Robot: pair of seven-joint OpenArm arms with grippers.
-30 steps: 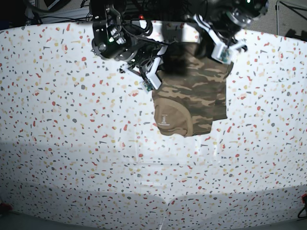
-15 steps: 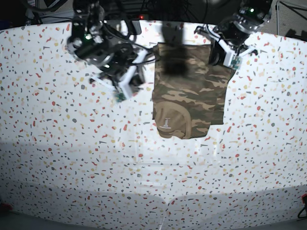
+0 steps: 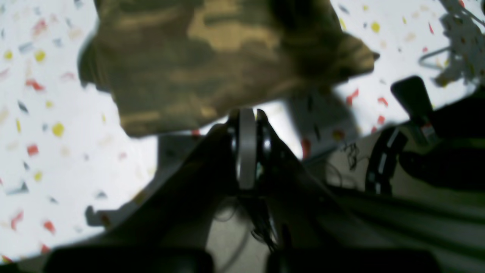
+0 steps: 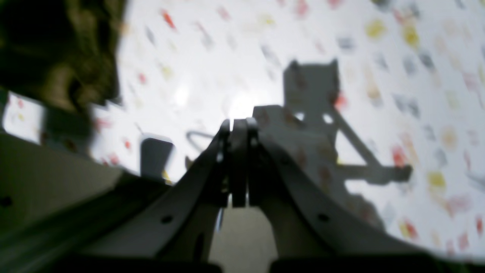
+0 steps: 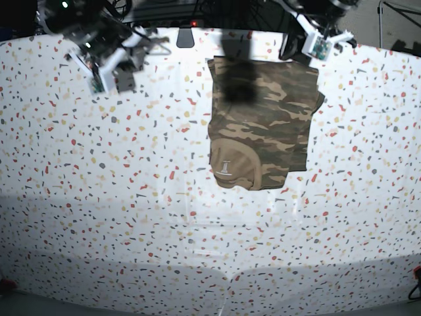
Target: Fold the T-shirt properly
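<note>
The T-shirt (image 5: 263,122) lies folded into a rough rectangle on the speckled table, camouflage side up, with its tan collar and label (image 5: 228,164) at the near left corner. My left gripper (image 5: 309,41) hangs shut and empty just past the shirt's far right corner. In the left wrist view its fingers (image 3: 247,125) are pressed together, with the shirt (image 3: 212,57) just ahead. My right gripper (image 5: 110,74) is shut and empty, well left of the shirt. In the right wrist view its fingers (image 4: 238,132) are closed and the shirt's edge (image 4: 57,49) shows at top left.
The white speckled table (image 5: 131,197) fills the view. Cables and dark arm mounts (image 5: 191,13) line the far edge. A dark blurred patch (image 5: 238,85) lies over the shirt's far left part. A small red item (image 5: 416,273) sits at the right edge.
Both arms have drawn back from the shirt toward the table's far edge, the right arm swinging far to the left. The shirt now lies flat and free on the table.
</note>
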